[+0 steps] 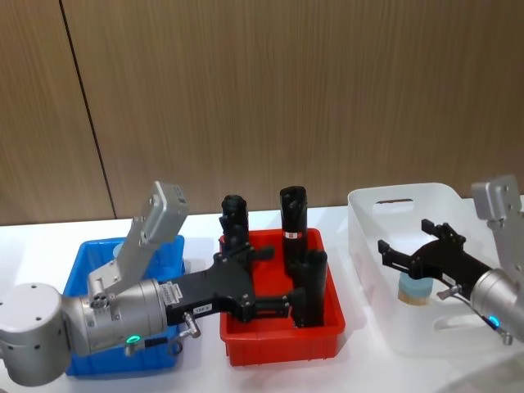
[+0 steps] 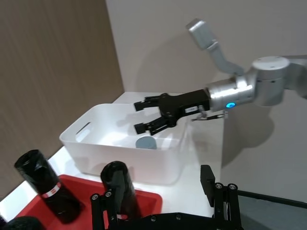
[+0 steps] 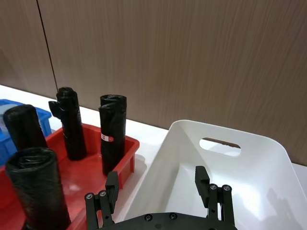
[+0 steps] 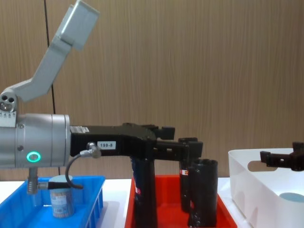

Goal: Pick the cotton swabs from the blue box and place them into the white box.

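One cotton swabs tub [image 1: 416, 288] with a pale blue lid stands inside the white box [image 1: 393, 196]; the left wrist view shows this tub [image 2: 146, 143] too. Just above it hangs my right gripper [image 1: 403, 237], open and holding nothing; its fingers are spread in the right wrist view [image 3: 158, 189]. Another cotton swabs tub [image 4: 61, 199] stands in the blue box [image 4: 95, 190] on the left. My left gripper [image 1: 274, 278] reaches from above the blue box [image 1: 82, 262] out over the red tray, open, among the black cylinders.
A red tray [image 1: 278, 344] sits between the two boxes and holds several tall black cylinders [image 1: 292, 217] with red-white labels. The left arm's body covers much of the blue box. A wood-panelled wall stands close behind the white table.
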